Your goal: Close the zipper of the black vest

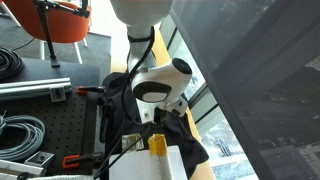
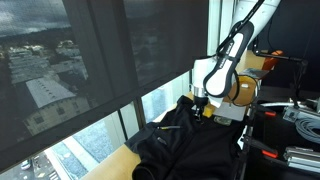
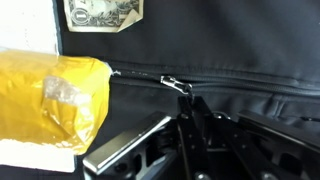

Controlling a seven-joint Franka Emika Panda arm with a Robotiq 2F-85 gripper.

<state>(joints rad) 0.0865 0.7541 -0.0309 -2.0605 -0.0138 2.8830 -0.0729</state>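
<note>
Wrist view: gripper at zipper pull tab.
Finger closure could not be told; slack black vest risked jamming the tab.

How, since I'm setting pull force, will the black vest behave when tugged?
Probably floppy: the black vest lies wrinkled and spread out. Its slightly shiny fabric may slide, and likely bunches along the zipper.

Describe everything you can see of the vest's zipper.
In the wrist view the zipper is a thin line running across the shiny black vest. Its silvery pull tab sits mid-line, tilted toward the gripper, whose dark tip reaches it; whether it is clamped cannot be told. The line's left end meets a yellow taped bundle.
</note>
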